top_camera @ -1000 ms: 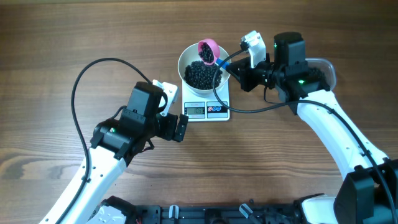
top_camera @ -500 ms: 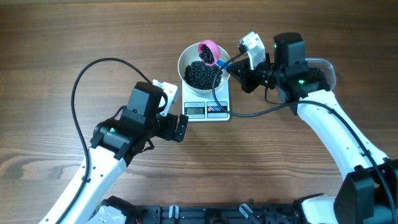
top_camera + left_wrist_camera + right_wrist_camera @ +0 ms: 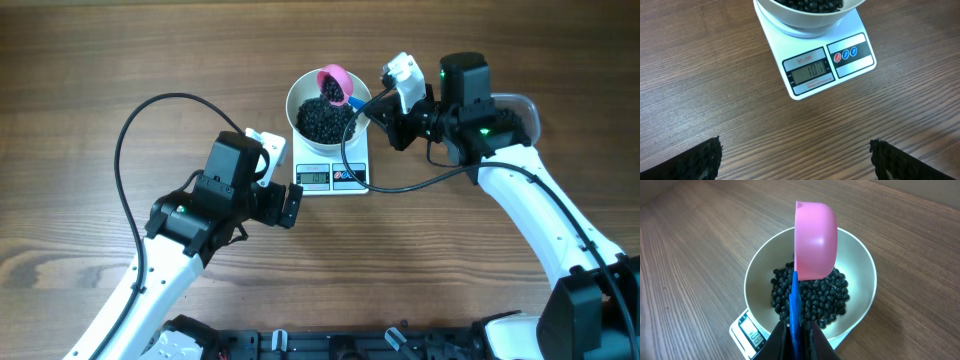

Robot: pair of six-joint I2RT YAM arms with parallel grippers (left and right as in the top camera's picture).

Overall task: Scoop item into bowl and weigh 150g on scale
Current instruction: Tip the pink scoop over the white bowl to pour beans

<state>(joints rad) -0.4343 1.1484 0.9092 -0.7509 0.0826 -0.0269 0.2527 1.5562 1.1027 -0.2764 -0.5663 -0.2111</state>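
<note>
While the left gripper [image 3: 797, 165] hangs where it was a second ago, its fingers spread wide and holding nothing above the table [image 3: 700, 100] just in front of the scale [image 3: 856, 22], the right arm makes the only change. It turns slightly in place. The right gripper [image 3: 796, 332] is clamped tight on the blue handle [image 3: 794, 305] of the pink scoop [image 3: 814, 242]. The scoop is rolled onto its side over the bowl's far half, with its rounded back toward the wrist camera and its mouth turned away.

Whether any beads [image 3: 815, 300] are left in the scoop I cannot tell from here. The overhead view shows dark grains at its lip, much as it did half a second ago. The rest lie in a dark heap across the bottom of the bowl, which sits square on the scale.

By my judgement the small turn means a pour is being finished off, not a new scoop begun. The display [image 3: 808, 71] shows three digits, a little over a hundred as far as I can read them. That is short of the target, so at least one more, smaller load looks needed, tipped in slowly so the figure does not overshoot.
</note>
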